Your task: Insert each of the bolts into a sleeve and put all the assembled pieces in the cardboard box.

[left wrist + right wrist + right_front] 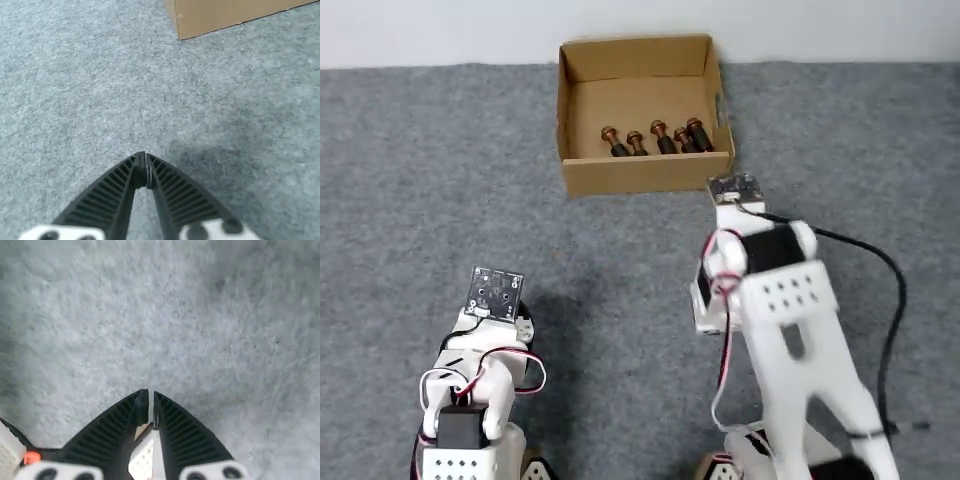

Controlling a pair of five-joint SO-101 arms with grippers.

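Box [640,176]: open-topped cardboard, at the far middle of the desk [440,180]. Five pieces [655,139] lie inside in a row against its near wall, toward the right half, close side by side. Each piece has a dark sleeve body with a coppery-brown round head at the far end. I can't tell whether neighbours touch.

Left hand [145,170]: clenched, tips meeting, nothing in it, low over bare desk well short of the box's near-left corner [225,15]. Right hand [150,407]: clenched too, nothing held, over the desk well short of the box's near-right corner.

Desk is covered in grey felt-like fabric. Plain white wall [440,30] behind.
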